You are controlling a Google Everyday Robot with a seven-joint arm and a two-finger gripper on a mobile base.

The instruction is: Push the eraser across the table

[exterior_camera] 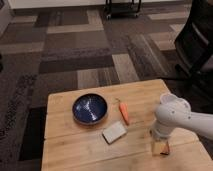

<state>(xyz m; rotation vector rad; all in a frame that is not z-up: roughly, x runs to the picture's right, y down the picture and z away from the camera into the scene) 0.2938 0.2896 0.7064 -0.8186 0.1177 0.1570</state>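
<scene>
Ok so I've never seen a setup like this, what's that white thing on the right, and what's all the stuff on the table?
The pictures are all taken by a single camera looking down at a light wooden table on a carpeted floor. I can't tell where the camera is mounted.

The white thing is a robot arm reaching in from the right. At its end is the gripper, the part that grasps or pushes things. It is a little above the tabletop near the front right corner.

Near its tip is a small dark eraser, partly hidden by the gripper, so I can't tell whether it is being held.

Also on the table are a dark blue bowl, an orange carrot just to its right, and a pale flat block in front of them. All three lie apart from the arm.
</scene>
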